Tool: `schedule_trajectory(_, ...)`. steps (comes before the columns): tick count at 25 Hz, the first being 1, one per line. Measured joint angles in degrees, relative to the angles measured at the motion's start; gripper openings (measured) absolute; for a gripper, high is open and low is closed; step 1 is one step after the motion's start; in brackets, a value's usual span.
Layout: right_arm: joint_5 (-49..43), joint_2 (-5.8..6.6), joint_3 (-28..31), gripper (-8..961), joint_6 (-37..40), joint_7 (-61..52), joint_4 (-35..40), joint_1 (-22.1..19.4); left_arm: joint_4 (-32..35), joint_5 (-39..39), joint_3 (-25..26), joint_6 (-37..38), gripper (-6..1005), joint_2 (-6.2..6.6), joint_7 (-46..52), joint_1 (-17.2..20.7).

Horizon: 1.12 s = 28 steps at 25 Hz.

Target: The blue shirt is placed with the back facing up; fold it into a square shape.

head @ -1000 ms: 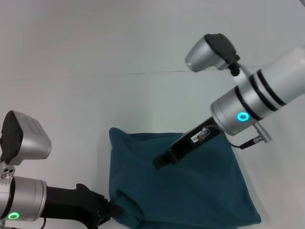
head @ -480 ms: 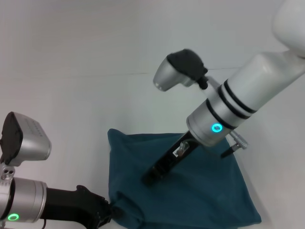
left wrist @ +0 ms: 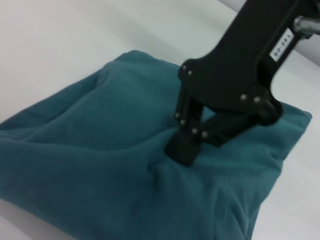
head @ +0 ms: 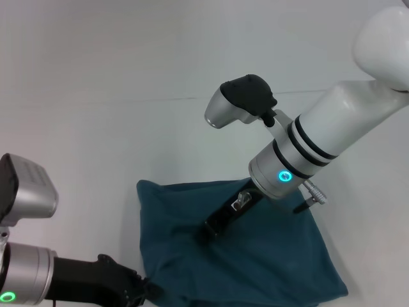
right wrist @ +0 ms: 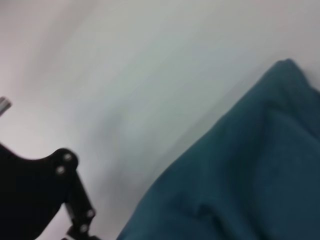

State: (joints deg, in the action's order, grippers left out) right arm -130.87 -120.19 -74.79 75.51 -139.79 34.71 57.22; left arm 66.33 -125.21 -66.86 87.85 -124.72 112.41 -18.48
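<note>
Head view shows us the blue shirt [head: 255, 256] already a rough square needing only tidying, our right gripper [head: 208, 231] pressing it with jaws together, while we cannot tell the left gripper's [head: 146, 293] jaw state at the near corner.

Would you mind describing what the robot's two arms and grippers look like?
Both arms are silver-white cylinders carrying a glowing ring light (green on the left arm, teal on the right) and a silver camera pod with a black face. The right arm adds black bands and a small metal plug; its right gripper is matte black, with silver screws and a small white label. The left gripper is black too.

Bright even light, soft shadows, blurred wrist views
</note>
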Motion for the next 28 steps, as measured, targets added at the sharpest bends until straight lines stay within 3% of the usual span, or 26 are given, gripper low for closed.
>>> schedule_trajectory(8, 0.3, 0.06, 0.3, -1, -1.4, -0.1, -0.4, 0.2, 0.1, 0.5, 2.2, 4.9, 30, 0.0, -1.1, 0.7)
schedule_trajectory(15, 1.5, 0.13, 0.6, -1, 0.7, 0.2, 0.4, 0.1, -0.2, 0.9, 3.1, 4.9, 30, 0.0, -1.9, 0.6)
schedule_trajectory(21, 5.1, 0.55, 4.8, -1, 4.5, 1.4, 5.2, -2.2, -0.7, 0.6, 3.3, 4.2, 30, 0.09, -2.2, 0.3)
schedule_trajectory(28, 5.5, -0.09, 3.6, -1, -2.6, 2.2, 1.5, 0.2, -0.9, 0.4, 3.4, 3.2, 30, 0.18, -2.9, 0.2)
